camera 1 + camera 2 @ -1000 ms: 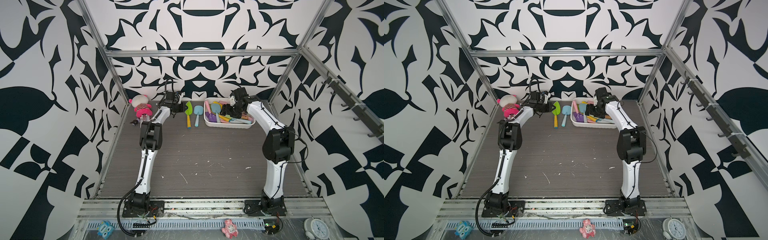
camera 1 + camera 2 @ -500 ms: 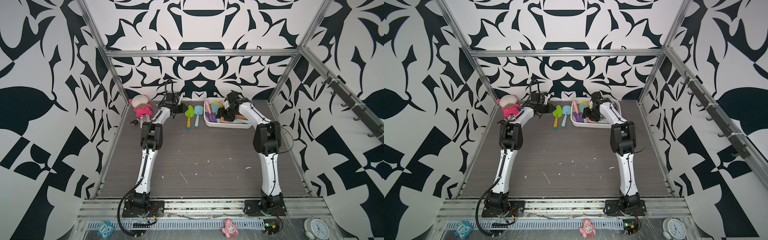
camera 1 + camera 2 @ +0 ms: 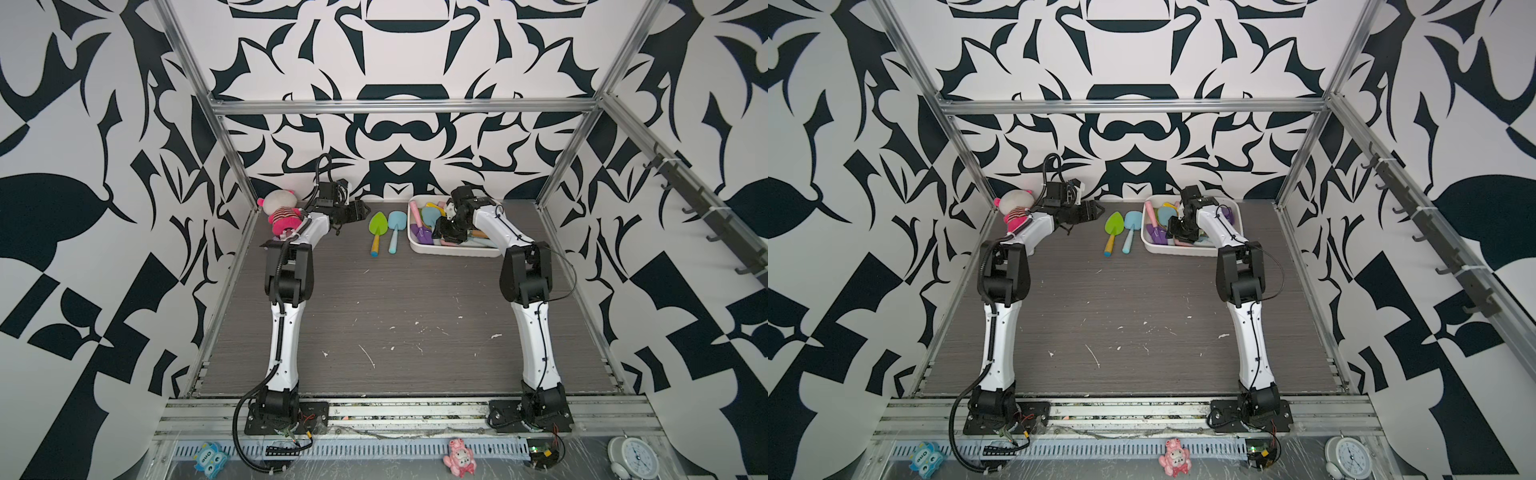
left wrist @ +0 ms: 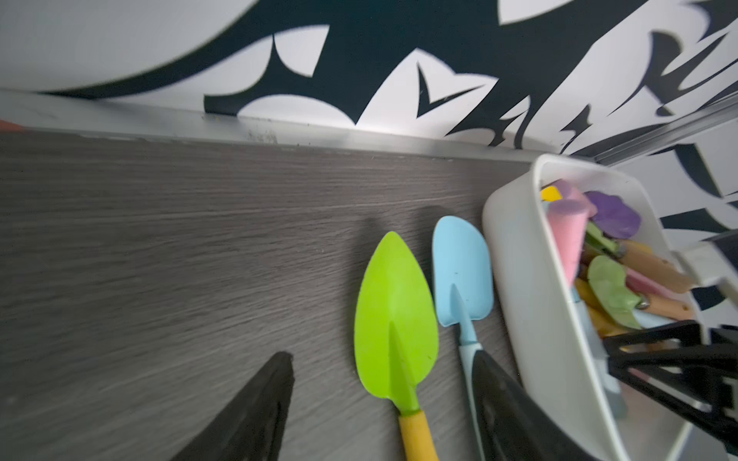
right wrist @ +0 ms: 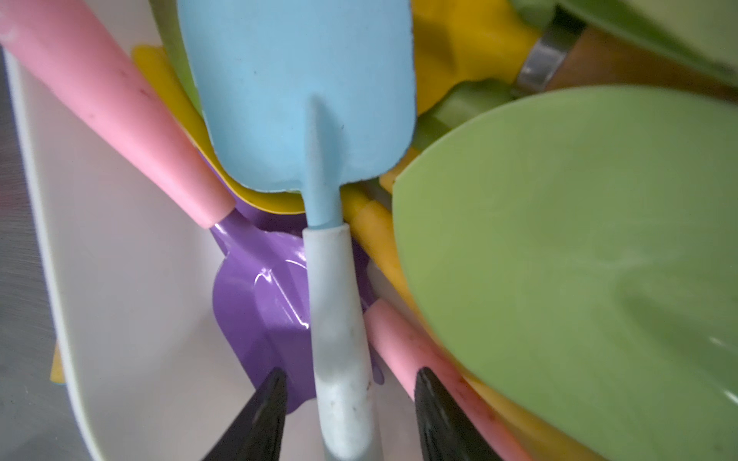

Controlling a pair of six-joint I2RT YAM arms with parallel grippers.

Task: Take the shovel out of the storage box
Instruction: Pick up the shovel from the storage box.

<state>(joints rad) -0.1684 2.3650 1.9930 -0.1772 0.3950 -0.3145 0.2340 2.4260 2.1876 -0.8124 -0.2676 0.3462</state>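
Where the grey wood-grain table [image 3: 415, 299] met the patterned back wall, the storage box [image 3: 453, 252] sat on the right arm's side. It was a shallow white tub with rounded corners, heaped with toy garden tools lying crosswise over one another. The right wrist view showed a broad pale-green blade [image 5: 559, 259], a glossy purple blade [image 5: 259, 303], pink handles [image 5: 120, 107], yellow pieces and a wooden handle with a metal collar. The shovel [image 5: 319, 207] lay inside the box on top of that heap. It had a flat, matte sky-blue blade with a raised centre rib, narrowing to a thin neck that ran into a paler, whitish handle with a few dark scuffs. The right gripper [image 5: 351, 371] was down in the box, jaws half spread, one black finger on each side of that handle with a gap on both sides, gripping nothing. In both top views the wrist hid this. Just beside the box, toward the left arm, a blue shovel [image 3: 397, 224] and a green shovel [image 3: 377, 226] lay side by side on the table. The left gripper [image 4: 382, 355] hung near them, jaws wide and empty. Only the top views showed the plush toy [image 3: 282, 212] in the far corner
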